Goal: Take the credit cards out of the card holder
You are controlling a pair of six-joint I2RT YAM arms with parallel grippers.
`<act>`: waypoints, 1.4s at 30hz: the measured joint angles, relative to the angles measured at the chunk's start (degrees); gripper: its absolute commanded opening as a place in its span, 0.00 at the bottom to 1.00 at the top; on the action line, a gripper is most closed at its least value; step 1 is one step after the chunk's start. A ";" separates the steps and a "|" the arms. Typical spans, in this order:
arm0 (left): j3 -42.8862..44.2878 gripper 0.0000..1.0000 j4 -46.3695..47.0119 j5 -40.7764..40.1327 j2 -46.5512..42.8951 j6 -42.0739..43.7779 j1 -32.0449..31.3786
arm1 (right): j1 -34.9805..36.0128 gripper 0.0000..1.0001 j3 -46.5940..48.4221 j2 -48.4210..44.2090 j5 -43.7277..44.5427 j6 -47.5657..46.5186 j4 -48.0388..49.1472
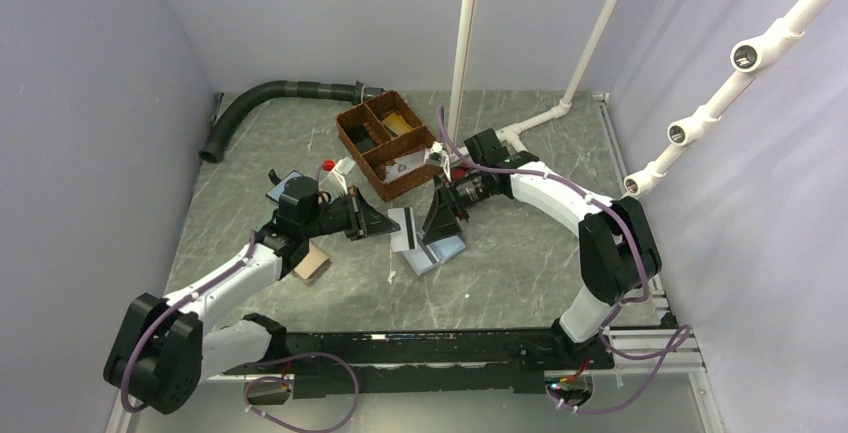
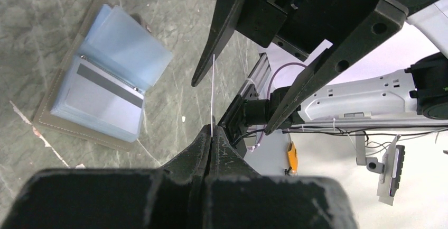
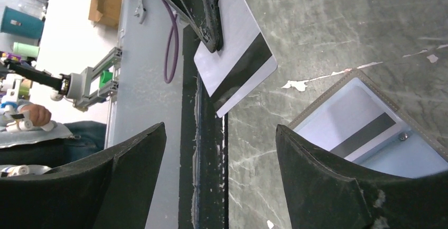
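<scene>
Extraction under way: credit card (image 3: 235,65) pinched edgewise by left hand (image 2: 210,133), held clear of card holder (image 2: 58,126) lying open at middle of worktop (image 1: 520,273). Above it, right hand (image 3: 219,134) spread. In slot, striped card (image 2: 105,89) seen; next, held card to be passed to right hand, slotted one drawn out.

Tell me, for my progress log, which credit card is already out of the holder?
The card pinched in the left end effector; the other card sits inside the open card holder.
</scene>
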 measured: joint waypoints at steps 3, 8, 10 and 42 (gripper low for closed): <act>0.46 0.00 -0.35 -0.04 -0.68 1.11 -0.79 | -0.02 0.79 0.44 -0.22 -0.94 -0.09 -0.79; 0.66 0.00 -0.28 -0.26 -1.99 3.02 -1.92 | -0.13 0.79 1.55 -0.59 -2.01 -0.50 -1.90; 0.66 0.00 -0.20 -0.50 -2.51 3.80 -2.38 | -0.26 0.79 1.73 -0.63 -2.71 -0.46 -1.90; 2.58 0.82 0.57 -8.50 -5.55 4.81 -4.98 | -0.66 0.00 1.57 -0.63 -9.51 5.57 2.54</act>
